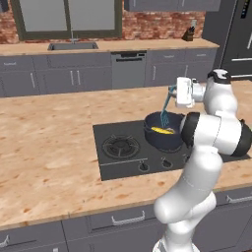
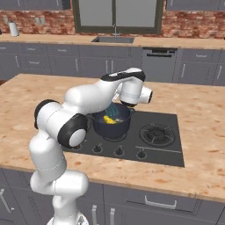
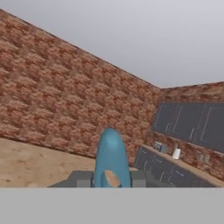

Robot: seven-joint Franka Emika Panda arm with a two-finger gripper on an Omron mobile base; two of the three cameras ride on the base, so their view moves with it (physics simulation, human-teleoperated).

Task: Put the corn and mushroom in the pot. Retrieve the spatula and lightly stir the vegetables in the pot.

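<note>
Pot point(image 1: 162, 133), round and dark blue-grey, is seen standing on the black cooktop point(image 1: 123, 147) that is set into the wooden island counter point(image 1: 49, 147); it occupies the burner nearest the arm, while the other large burner point(image 1: 120, 146) beside it stands bare. Inside the pot the yellow corn point(image 1: 162, 130) is seen lying against the near wall. The mushroom cannot be made out at this size.

The teal spatula point(image 1: 166, 109) is held steeply tilted, its slotted head lowered into the pot just above the corn and its handle rising toward the gripper point(image 1: 173, 93). In the right base view the pot point(image 2: 112, 121), the corn point(image 2: 108, 119) and the spatula head point(image 2: 115, 110) are seen below the white forearm. In the hand view the rounded end of the spatula handle point(image 3: 111, 157) is shown clamped between the two grey fingertips point(image 3: 81, 178), with the jaws drawn in tight against it.

Behind the island, a back counter with a sink point(image 1: 73, 46), a dishwasher point(image 1: 129, 69) and grey cabinets is set against a brick wall point(image 1: 147, 24).
</note>
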